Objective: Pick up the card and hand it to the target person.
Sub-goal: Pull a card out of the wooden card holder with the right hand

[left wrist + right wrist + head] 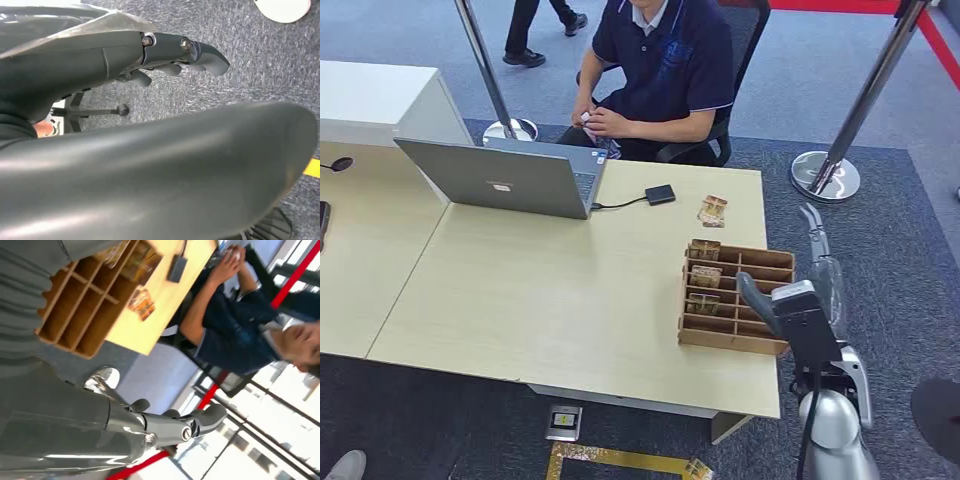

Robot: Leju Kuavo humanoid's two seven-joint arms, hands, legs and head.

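Note:
Several brown cards (705, 276) stand in the left slots of a wooden sorting box (758, 300) at the table's near right. Two more cards (712, 210) lie loose on the table beyond the box; the right wrist view shows these cards (141, 302) and the box (83, 305). My right hand (814, 290) hangs just off the table's right edge beside the box, fingers (188, 426) stretched out and holding nothing. My left hand (177, 52) hangs over grey carpet with straight fingers, holding nothing. The seated person (660, 70) in a navy shirt is across the table, hands together.
An open grey laptop (509, 180) and a small black device (660, 194) on a cable lie near the person. Chrome barrier posts stand at the back left (482, 60) and back right (841, 150). A second desk (365, 230) adjoins on the left.

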